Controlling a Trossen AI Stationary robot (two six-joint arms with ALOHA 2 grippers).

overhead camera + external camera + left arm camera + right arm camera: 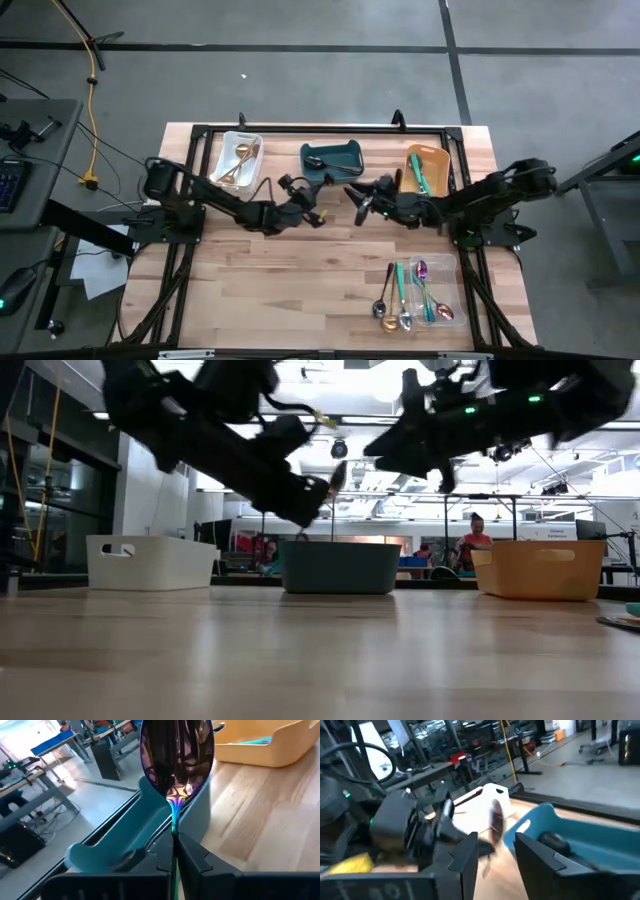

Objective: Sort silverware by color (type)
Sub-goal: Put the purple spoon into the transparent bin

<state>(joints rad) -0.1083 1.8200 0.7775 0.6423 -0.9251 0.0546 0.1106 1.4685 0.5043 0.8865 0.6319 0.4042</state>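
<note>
The left gripper [318, 213] hangs above the table just in front of the teal bin [333, 157], its fingers [195, 857] pinched shut on the thin handle of an iridescent purple spoon [176, 760], whose bowl stands up and away from the fingertips toward that bin. In the low view the same spoon [336, 478] shows as a small dark shape at the tip of the left arm, well clear of the tabletop.

The right gripper [358, 203] hovers close by, facing the left one across a short gap, near the front right corner of the teal bin. Its two fingers [467, 857] stand apart with nothing between them.

A black spoon [317, 161] lies inside the teal bin. Gold spoons [240, 160] rest in the white bin [226, 148] at the back left, and teal-handled utensils [418, 172] lie in the orange bin [440, 160] at the back right. The clear tray [452, 268] near the front right of the table and the tabletop just left of it hold the remaining mix [410, 298]: teal-handled pieces, a black spoon, a gold one and purple ones.

People show far off in the room behind the table.
</note>
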